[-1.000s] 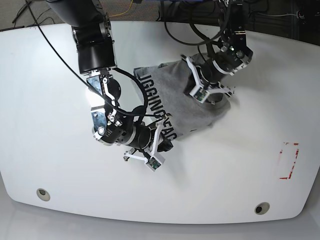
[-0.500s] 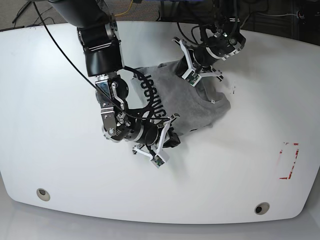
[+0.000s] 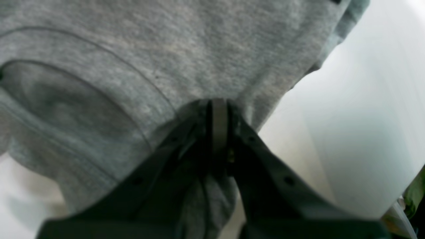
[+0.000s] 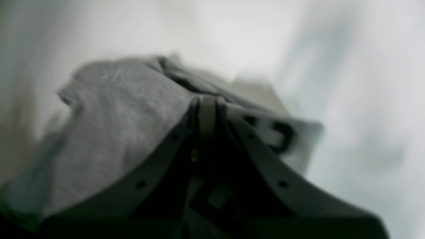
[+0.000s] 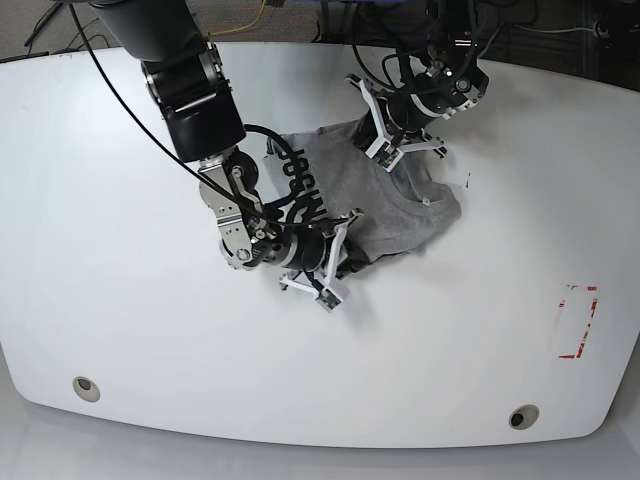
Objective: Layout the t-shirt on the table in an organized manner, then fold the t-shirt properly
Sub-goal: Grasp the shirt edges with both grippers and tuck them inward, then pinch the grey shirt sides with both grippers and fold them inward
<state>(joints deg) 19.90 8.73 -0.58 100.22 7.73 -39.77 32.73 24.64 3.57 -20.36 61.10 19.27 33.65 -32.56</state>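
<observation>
Bunching softly on the glossy white table (image 5: 120,330), the heather-grey t-shirt (image 5: 400,205) is clamped by both grippers. Left gripper (image 3: 217,106) pinches knit fabric near the collar seam; right gripper (image 4: 207,103), blurry, seems clamped beside black lettering.

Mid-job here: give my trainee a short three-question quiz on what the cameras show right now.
1. True or false: the heather-grey cotton t-shirt lies flat and spread out on the glossy white table.
2. What is the left end effector doing: A) open, B) shut on the t-shirt, C) shut on nothing?
3. What does the right end effector hold?

Key: 1 false, it is bunched; 2 B; 3 the t-shirt.
</observation>
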